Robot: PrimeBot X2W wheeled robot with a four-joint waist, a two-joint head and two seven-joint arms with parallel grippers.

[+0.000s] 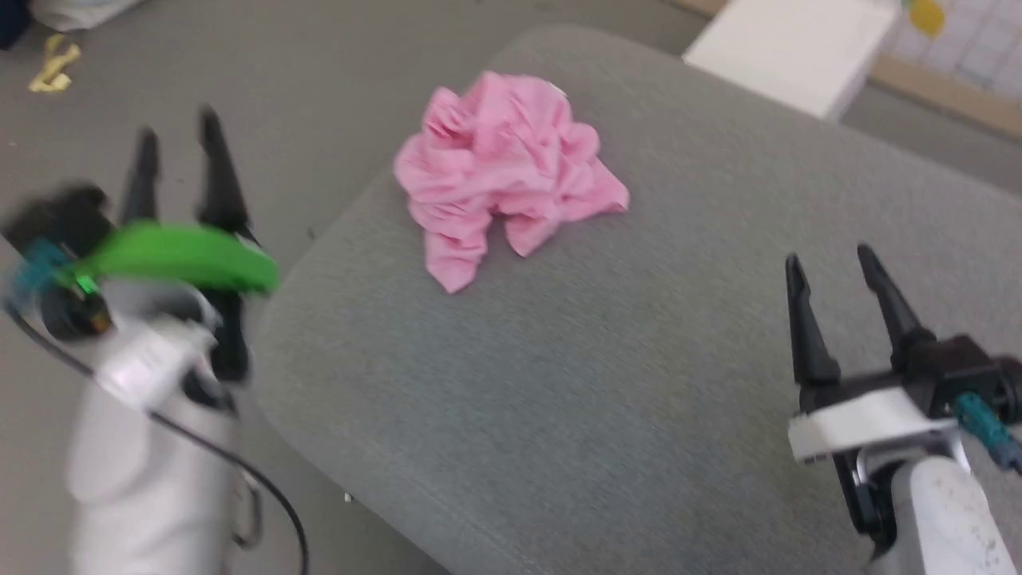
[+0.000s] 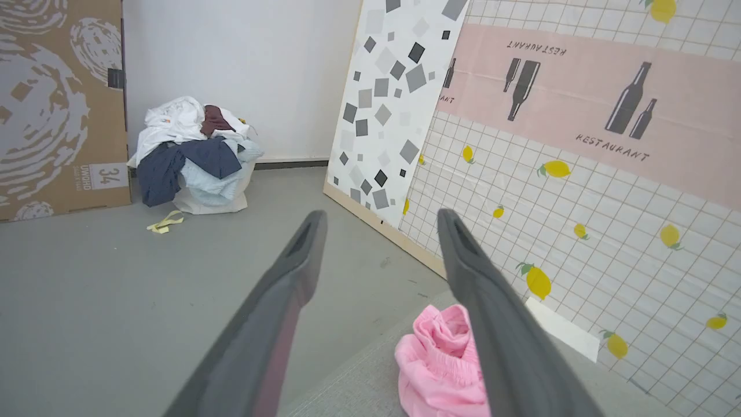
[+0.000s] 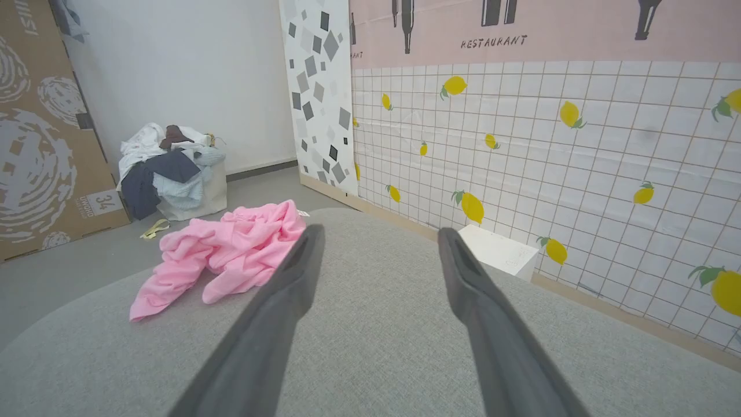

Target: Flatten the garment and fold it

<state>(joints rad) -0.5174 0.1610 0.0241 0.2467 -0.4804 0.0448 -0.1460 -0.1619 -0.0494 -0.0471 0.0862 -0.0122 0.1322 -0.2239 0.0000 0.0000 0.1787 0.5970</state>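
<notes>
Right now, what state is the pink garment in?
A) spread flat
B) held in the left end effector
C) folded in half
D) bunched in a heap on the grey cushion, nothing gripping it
D: the garment lies bunched in a heap on the grey cushion, with the left end effector and the right end effector both open and apart from it.

**Two pale arms tipped with dark fingers**

The left end effector (image 1: 177, 126) has two long, black, tapering fingers (image 1: 217, 176) above a bright green band (image 1: 180, 257) and a pale grey forearm (image 1: 144, 479), with a thin black cable (image 1: 192, 435) trailing beside it. The right end effector (image 1: 828, 255) looks the same, mounted on a white plate (image 1: 866, 419) with a teal connector (image 1: 984, 427)
</notes>
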